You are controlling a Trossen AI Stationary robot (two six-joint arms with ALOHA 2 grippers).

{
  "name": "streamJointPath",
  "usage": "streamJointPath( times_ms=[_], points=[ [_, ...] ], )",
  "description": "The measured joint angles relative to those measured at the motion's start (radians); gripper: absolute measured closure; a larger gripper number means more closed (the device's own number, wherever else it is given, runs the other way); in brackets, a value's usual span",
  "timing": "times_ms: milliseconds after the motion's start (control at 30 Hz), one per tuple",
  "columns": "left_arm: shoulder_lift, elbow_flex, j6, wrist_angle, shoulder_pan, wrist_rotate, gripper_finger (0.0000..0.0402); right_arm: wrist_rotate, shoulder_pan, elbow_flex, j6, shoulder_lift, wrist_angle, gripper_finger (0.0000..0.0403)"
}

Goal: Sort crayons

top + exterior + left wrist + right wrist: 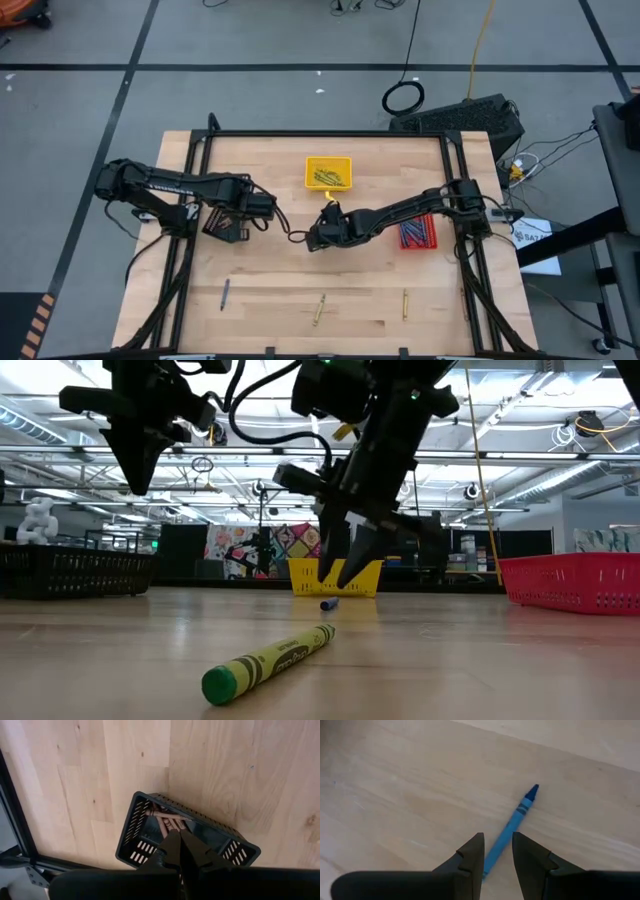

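A blue crayon (514,822) lies flat on the wooden table; in the low view the blue crayon (328,603) shows just under my right gripper (345,560). My right gripper (497,854) hangs open a little above it, slanting down, one finger on either side of the crayon's blunt end, touching nothing. My left gripper (178,844) is shut and empty above the black tray (145,820), which holds brown crayons (167,820). Three more crayons lie near the table's front edge: a dark one (224,293) and two yellowish ones (319,309) (405,303).
A yellow tray (328,172) with crayons stands at the far middle. A red tray (417,233) with blue crayons sits to the right, beside the right arm. A black frame (330,134) runs along the table's far edge and sides.
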Motion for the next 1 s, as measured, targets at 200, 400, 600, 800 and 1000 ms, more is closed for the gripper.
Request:
streamJointPath(
  times_ms=[200,400,600,800,1000],
  points=[
    [0.000,0.000,0.003,0.002,0.000,-0.001,0.0402,0.001,0.000,0.000,0.015,0.023,0.037,0.0314],
    [0.000,0.000,0.006,0.006,0.000,-0.002,0.0402,0.000,0.003,0.000,0.038,0.035,0.033,0.0314],
    [0.000,0.000,0.008,0.025,0.000,-0.004,0.0402,0.002,0.003,0.000,0.038,0.035,0.030,0.0314],
    [0.000,0.000,0.008,0.028,0.000,-0.004,0.0402,0.000,0.003,0.001,0.047,0.061,0.050,0.0314],
    [0.000,0.000,0.008,0.028,0.000,-0.004,0.0402,-0.017,0.003,0.006,0.048,0.091,0.052,0.0314]
  ],
)
